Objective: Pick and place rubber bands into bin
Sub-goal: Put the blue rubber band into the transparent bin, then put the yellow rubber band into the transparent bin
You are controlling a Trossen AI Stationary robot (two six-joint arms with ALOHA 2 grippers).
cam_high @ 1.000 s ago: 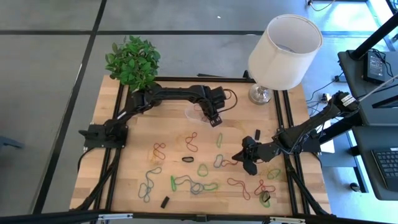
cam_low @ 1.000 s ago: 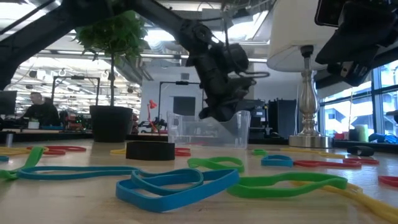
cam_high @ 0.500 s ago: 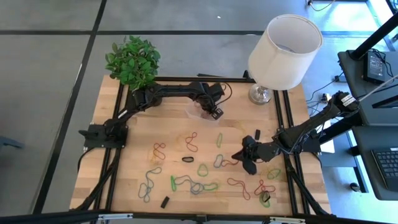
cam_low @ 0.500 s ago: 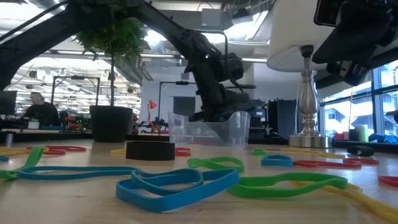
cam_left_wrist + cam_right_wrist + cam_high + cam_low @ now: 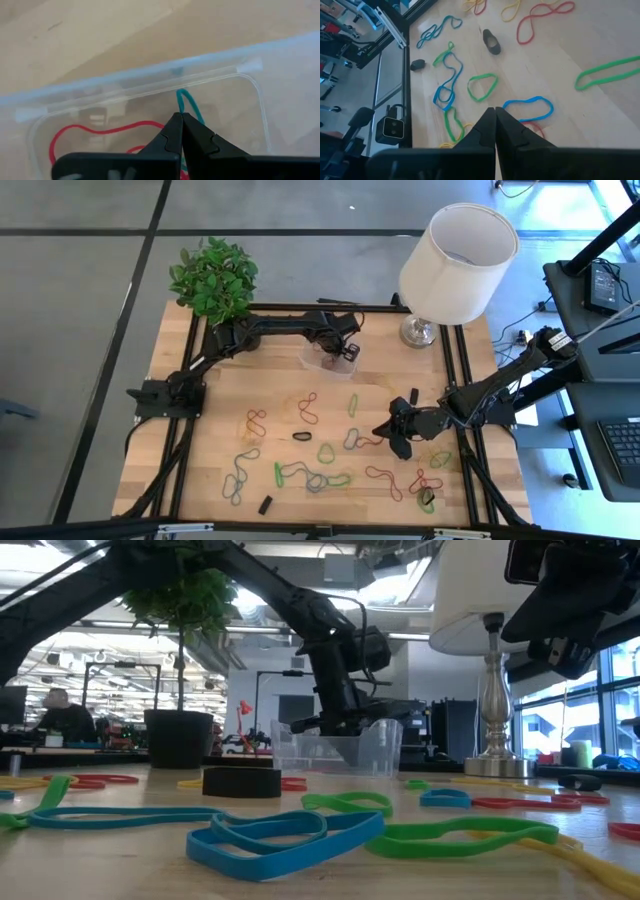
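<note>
Scattered rubber bands [image 5: 318,480] (clear bin [image 5: 318,362] upright)

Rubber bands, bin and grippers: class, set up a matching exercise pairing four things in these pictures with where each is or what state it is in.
Column one:
1. left gripper
2. right gripper
3. teal rubber band
4. lamp

Column two:
A. stands at the table's far right corner
B. shut, over loose bands on the wooden table
C. pinched between fingertips, hanging into the clear bin
D. shut, lowered into the clear bin beside a red rubber band

Pairs: 1-D, 2-B, 3-C, 4-A
</note>
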